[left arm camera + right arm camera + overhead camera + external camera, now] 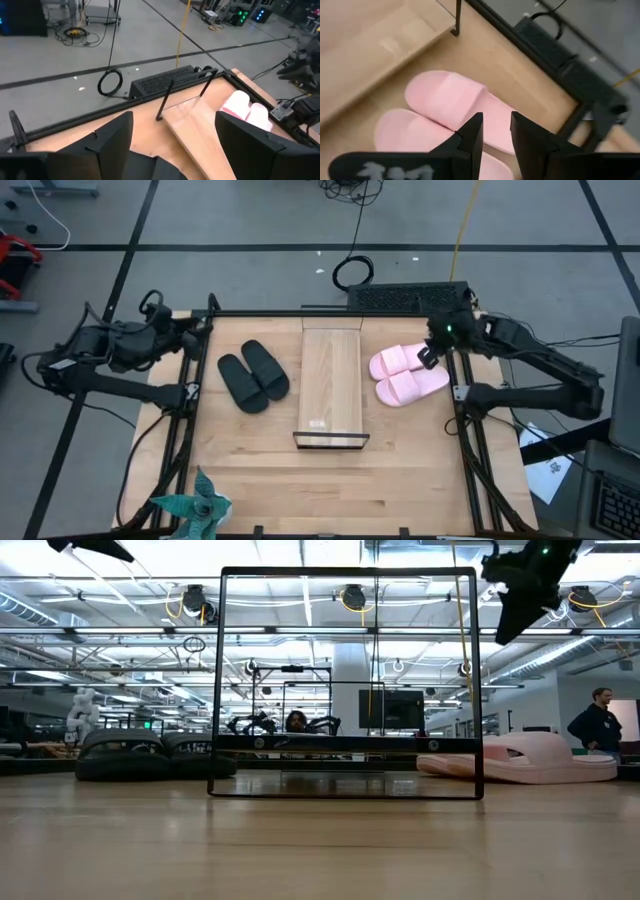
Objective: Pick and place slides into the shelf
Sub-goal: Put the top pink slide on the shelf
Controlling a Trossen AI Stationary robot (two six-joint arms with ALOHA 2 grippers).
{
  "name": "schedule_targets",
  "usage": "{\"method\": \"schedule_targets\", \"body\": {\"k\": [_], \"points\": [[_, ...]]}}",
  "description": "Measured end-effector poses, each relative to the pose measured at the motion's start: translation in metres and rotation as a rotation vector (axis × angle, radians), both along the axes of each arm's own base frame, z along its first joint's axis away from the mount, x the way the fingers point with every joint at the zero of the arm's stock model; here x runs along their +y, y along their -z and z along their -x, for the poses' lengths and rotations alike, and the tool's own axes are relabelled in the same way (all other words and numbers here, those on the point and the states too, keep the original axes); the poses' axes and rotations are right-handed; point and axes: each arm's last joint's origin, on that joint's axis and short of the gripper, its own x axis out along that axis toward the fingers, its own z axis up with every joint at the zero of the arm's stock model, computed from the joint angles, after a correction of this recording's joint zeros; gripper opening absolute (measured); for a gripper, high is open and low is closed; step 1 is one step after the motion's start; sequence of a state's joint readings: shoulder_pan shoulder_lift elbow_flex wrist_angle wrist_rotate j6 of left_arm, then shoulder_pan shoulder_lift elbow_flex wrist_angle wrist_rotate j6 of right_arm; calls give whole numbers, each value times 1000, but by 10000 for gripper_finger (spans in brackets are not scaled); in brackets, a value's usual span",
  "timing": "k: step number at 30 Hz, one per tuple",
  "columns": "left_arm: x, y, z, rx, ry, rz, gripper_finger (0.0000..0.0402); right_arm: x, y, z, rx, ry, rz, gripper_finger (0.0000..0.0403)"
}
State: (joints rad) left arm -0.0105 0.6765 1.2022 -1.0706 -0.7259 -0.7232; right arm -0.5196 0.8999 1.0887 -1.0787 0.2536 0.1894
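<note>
The shelf (330,385) is a narrow light-wood board in a thin dark frame, standing mid-table; nothing lies on it. The black slides (253,375) lie side by side, soles down, to its left. The pink slides (408,373) lie soles down to its right. My right gripper (495,132) hovers above the pink slides' (445,97) far ends, fingers a narrow gap apart, well above the table in the low view (512,610). My left gripper (172,142) waits wide open at the far left corner (200,328), touching nothing.
A teal folded-paper figure (195,510) sits at the near left edge. A black box (405,297) lies along the far edge behind the shelf. Dark frame rails (465,440) run down both table sides. A person (598,720) stands in the room beyond.
</note>
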Motion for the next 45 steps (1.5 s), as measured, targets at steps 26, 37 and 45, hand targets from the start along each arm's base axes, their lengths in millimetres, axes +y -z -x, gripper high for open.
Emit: {"method": "schedule_targets", "body": {"k": [26,37,45], "points": [[-1,1,-1,-6,48,42,285,-104,102,34,-402,63,-627,121],[-2,1,-1,-23,47,66,285,-113,111,28,-401,102,-663,222],[-2,1,-1,-26,45,69,285,-114,119,22,-364,38,-679,233]]}}
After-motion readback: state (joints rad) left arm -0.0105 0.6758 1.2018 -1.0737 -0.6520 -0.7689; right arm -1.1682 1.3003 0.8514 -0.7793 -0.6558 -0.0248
